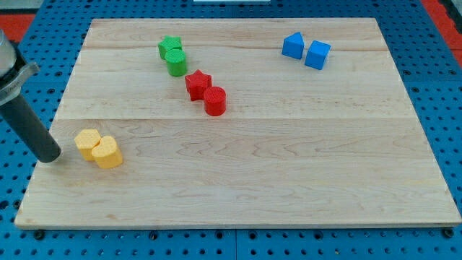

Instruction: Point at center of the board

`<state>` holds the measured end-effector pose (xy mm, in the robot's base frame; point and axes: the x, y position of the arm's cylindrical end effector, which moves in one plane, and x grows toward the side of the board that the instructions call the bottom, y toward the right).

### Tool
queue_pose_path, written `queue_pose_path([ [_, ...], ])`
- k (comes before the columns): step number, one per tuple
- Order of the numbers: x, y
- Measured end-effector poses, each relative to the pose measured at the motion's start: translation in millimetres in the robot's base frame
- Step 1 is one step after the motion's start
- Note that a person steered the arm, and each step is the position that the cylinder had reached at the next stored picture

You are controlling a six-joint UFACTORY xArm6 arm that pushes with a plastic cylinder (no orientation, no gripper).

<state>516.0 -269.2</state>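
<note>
At the left edge of the frame, my tip (49,155) rests on the wooden board (289,180), just left of the yellow pair and apart from it. No pincer on this rig: the arm ends in a plain rod, so nothing is clenched, released or grasped.

Blocks, all in twos with the members touching or nearly so:
- yellow pair, lower left: yellow block (87,143) and yellow hexagonal block (107,153)
- green pair, upper centre-left: green star (170,47) behind green cylinder (176,62)
- red pair, just below and right of the green: red star (197,84) and red cylinder (215,100)
- blue pair, upper right: blue triangular block and blue cube (293,45) (317,55), shapes only roughly legible

Target is the board's centre, a bare patch of wood just right of and below the red cylinder, well apart from my tip.

Judgement: task barely begun. A straight line from here runs rightward and slightly up the frame. The yellow pair sits close to that line, so I would swing just below it to avoid shoving it along. Approaching the centre from the lower left also keeps the rod clear of the red pair
</note>
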Motion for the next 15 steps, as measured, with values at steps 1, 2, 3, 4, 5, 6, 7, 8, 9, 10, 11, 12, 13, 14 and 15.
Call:
queue_pose_path([
  [1, 0, 3],
  [2, 0, 7],
  [3, 20, 16],
  [4, 62, 24],
  [5, 66, 108],
  [6, 57, 211],
  [7, 45, 305],
  [8, 26, 410],
  [9, -30, 464],
  [10, -93, 506],
  [11, -100, 481],
  [12, -83, 419],
  [13, -36, 374],
  [14, -33, 338],
  [15, -33, 315],
])
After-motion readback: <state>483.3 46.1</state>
